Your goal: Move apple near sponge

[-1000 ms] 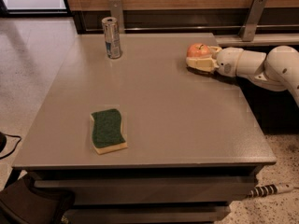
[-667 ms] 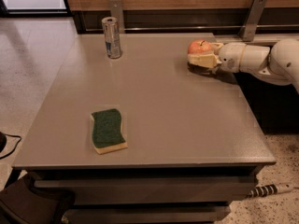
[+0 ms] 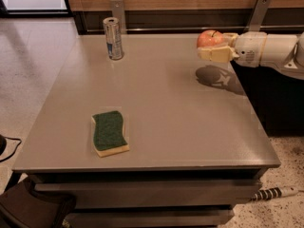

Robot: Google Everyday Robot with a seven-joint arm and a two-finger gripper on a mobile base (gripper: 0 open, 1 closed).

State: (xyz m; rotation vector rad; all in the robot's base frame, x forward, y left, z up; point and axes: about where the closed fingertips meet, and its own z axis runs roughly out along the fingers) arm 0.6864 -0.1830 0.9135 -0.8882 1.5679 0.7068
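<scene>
The red-orange apple [image 3: 209, 38] is held in my gripper [image 3: 212, 47] above the table's far right part, its shadow on the tabletop below it. The gripper's pale fingers [image 3: 214, 54] are closed around the apple, and the white arm [image 3: 266, 49] reaches in from the right. The sponge [image 3: 109, 132], dark green on top over a pale yellow layer, lies flat near the table's front left, far from the apple.
A silver and blue drink can [image 3: 113, 38] stands upright at the back left of the grey table [image 3: 190, 127]. Metal posts and a wooden wall run behind the table. A cable lies on the floor at the right front.
The gripper has lifted the apple off the tabletop and moved it slightly to the right; its shadow now shows beneath it. Sponge and can have not moved.
</scene>
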